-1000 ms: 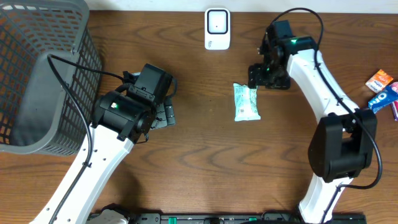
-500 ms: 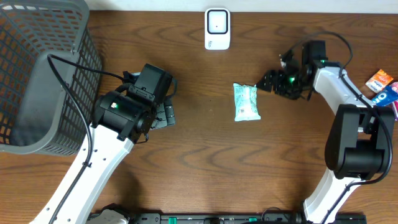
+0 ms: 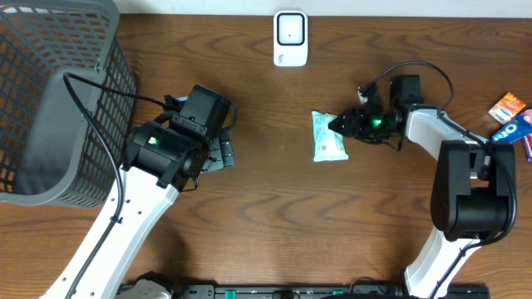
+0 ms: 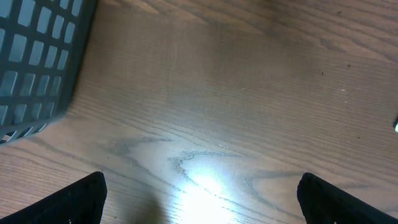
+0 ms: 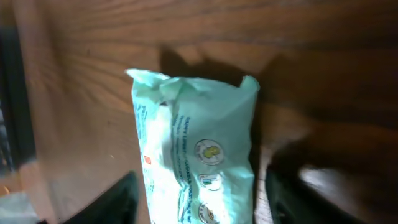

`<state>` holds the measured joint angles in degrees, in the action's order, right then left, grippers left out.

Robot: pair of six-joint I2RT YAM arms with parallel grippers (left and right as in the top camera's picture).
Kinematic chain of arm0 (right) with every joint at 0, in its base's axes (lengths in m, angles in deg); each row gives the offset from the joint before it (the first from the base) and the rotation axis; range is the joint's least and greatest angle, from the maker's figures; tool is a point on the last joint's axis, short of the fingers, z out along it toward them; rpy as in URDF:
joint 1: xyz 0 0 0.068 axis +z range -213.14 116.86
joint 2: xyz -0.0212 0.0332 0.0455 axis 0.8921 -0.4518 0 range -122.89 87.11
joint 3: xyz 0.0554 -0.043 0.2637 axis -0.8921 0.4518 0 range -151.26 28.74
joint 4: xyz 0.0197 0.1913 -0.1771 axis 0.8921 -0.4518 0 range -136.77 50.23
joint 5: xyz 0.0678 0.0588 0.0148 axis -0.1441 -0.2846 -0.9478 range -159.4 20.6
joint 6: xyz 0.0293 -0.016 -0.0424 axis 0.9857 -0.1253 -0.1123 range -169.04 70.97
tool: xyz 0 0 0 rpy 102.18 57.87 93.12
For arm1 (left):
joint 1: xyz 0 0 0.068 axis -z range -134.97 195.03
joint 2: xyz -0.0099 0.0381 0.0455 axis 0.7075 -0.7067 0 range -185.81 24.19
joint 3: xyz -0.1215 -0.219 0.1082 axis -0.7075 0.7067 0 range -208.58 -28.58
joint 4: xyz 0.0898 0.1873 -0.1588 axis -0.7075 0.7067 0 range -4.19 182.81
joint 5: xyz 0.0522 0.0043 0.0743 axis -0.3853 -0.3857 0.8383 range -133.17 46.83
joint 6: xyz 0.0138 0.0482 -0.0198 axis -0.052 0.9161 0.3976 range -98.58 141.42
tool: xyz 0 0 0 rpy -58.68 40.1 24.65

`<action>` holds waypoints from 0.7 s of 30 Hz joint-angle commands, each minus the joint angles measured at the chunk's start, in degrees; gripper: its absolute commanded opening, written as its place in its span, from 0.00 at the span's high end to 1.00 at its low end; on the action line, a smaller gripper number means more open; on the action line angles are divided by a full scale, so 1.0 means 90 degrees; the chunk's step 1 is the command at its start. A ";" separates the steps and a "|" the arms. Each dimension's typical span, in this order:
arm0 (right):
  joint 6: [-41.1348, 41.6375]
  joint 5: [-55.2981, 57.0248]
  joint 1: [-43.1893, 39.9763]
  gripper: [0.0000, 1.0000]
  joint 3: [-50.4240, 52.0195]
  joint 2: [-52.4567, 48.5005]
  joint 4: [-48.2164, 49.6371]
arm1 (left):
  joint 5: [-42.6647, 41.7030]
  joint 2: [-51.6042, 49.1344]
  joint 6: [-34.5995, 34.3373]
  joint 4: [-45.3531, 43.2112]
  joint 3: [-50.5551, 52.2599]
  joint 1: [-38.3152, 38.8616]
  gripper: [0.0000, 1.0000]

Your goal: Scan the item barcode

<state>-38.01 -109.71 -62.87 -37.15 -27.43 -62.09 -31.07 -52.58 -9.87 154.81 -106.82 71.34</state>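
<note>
Wooden surface [image 3: 274,208]: right end effector [image 3: 337,124] straddles the green packet [image 3: 328,139], jaws half-spread; left end effector [image 3: 220,154], well left of it, gapes wide.

Pale green packet [image 3: 329,137], lying flat on table [image 3: 283,216], white scanner [image 3: 290,38] well apart beyond it

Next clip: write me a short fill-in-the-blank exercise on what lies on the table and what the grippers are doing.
1. The right gripper, jaws open, straddles one end of a pale ____ packet.
2. The left gripper is open and holds ____.
3. The grey mesh container beside the left arm is a ____.

Missing words: green; nothing; basket.
</note>
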 commanded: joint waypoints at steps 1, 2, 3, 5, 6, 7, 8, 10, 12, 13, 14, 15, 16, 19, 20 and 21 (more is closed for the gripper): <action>0.0151 0.0204 0.0114 0.50 0.0228 -0.0024 -0.0017 | 0.0012 -0.0041 -0.0010 0.0019 0.0010 -0.0022 0.02; 0.0148 0.0209 0.0136 0.50 0.0238 -0.0024 -0.0015 | 0.0012 -0.0041 -0.0010 0.0019 0.0010 -0.0022 0.02; 0.0148 0.0226 0.0168 0.50 0.0250 -0.0024 -0.0007 | 0.0012 -0.0041 -0.0010 0.0019 0.0010 -0.0022 0.02; 0.0151 0.0287 0.0233 0.47 0.0253 -0.0024 -0.0005 | 0.0012 -0.0041 -0.0010 0.0019 0.0010 -0.0022 0.02; 0.0151 0.0357 0.0277 0.46 0.0253 -0.0024 0.0005 | 0.0012 -0.0044 -0.0010 0.0019 0.0010 -0.0022 0.02; 0.0151 0.0444 0.0318 0.44 0.0253 -0.0024 0.0015 | 0.0012 -0.0041 -0.0010 0.0019 0.0010 -0.0022 0.02; 0.0153 0.0554 0.0372 0.43 0.0253 -0.0024 0.0022 | 0.0012 -0.0041 -0.0010 0.0019 0.0010 -0.0022 0.02; 0.0185 0.0695 0.0471 0.42 0.0253 -0.0027 0.0027 | 0.0012 -0.0041 -0.0010 0.0019 0.0010 -0.0022 0.02; 0.0277 0.0857 0.0580 0.43 0.0253 -0.0041 0.0032 | 0.0012 -0.0041 -0.0010 0.0019 0.0010 -0.0022 0.02; 0.0328 0.0952 0.0634 0.47 0.0253 -0.0053 0.0032 | 0.0012 -0.0041 -0.0010 0.0019 0.0010 -0.0022 0.02; 0.0398 0.1064 0.0685 0.54 0.0253 -0.0070 0.0034 | 0.0012 -0.0041 -0.0010 0.0019 0.0010 -0.0024 0.02; 0.0466 0.1195 0.0741 0.65 0.0253 -0.0100 0.0044 | 0.0012 -0.0041 -0.0010 0.0019 0.0010 -0.0022 0.02; 0.0498 0.1290 0.0782 0.76 0.0253 -0.0102 0.0051 | 0.0012 -0.0041 -0.0010 0.0019 0.0010 -0.0022 0.02; 0.0515 0.1350 0.0852 0.99 0.0250 -0.0097 0.0146 | 0.0012 -0.0041 -0.0010 0.0019 0.0010 -0.0024 0.02; 0.0532 0.1343 0.0855 0.99 0.0245 -0.0095 0.0197 | 0.0012 -0.0041 -0.0010 0.0019 0.0010 -0.0022 0.02; 0.0580 0.1292 0.0852 0.99 0.0231 -0.0092 0.0231 | 0.0012 -0.0041 -0.0010 0.0019 0.0010 -0.0022 0.02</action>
<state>-33.90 -103.70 -55.98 -36.34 -26.38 -60.26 -31.07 -52.58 -9.87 154.81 -106.82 71.34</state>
